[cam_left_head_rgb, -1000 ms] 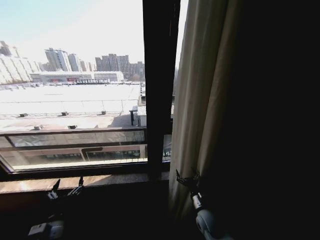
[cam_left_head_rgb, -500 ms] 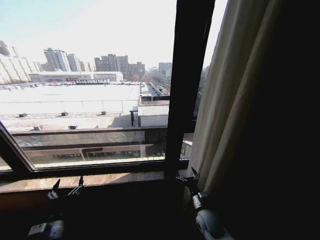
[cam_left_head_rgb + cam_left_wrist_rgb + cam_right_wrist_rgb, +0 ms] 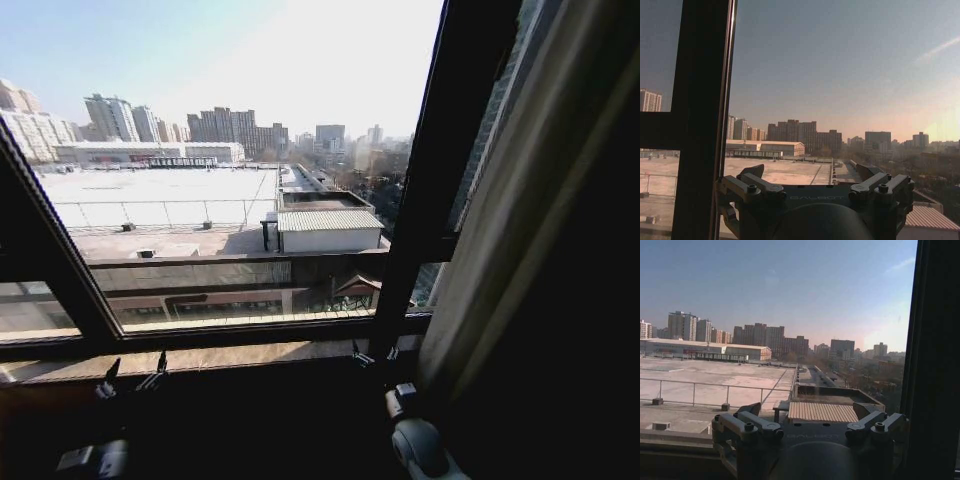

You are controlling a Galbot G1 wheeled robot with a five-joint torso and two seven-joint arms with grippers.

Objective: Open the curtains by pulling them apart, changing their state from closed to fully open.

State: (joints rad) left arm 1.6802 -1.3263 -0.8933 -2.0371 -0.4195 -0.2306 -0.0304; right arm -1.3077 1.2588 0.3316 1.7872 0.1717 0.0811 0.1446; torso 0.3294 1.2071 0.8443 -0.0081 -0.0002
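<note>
Nearest to me, my left pincer (image 3: pixel 131 375) sits low at the left, just under the window sill (image 3: pixel 200 358), fingers spread apart, nothing between them. My right pincer (image 3: pixel 374 354) is low toward the right, at the foot of the dark window post (image 3: pixel 440 170), fingers likewise apart and empty; the left wrist view (image 3: pixel 817 185) and the right wrist view (image 3: pixel 810 422) both show spread, bare fingers facing the glass.

No containers here.

The curtains (image 3: pixel 540 190) hang at the far right as a pale pleated band, gathered against a dark drape (image 3: pixel 600 330) behind them, just to the right of the right pincer and not touching it. The window (image 3: pixel 230 180) is uncovered across the whole left and middle. Beyond the glass: a flat rooftop (image 3: pixel 160 195), then distant tower blocks (image 3: pixel 230 128).

Against a second ago: I have slid left along the window, so the post and the curtain edge lie farther right, more glass is clear, and a second frame bar (image 3: pixel 55 250) has entered at left. The right pincer's tips, then against the curtain's edge, now stand clear of it.
</note>
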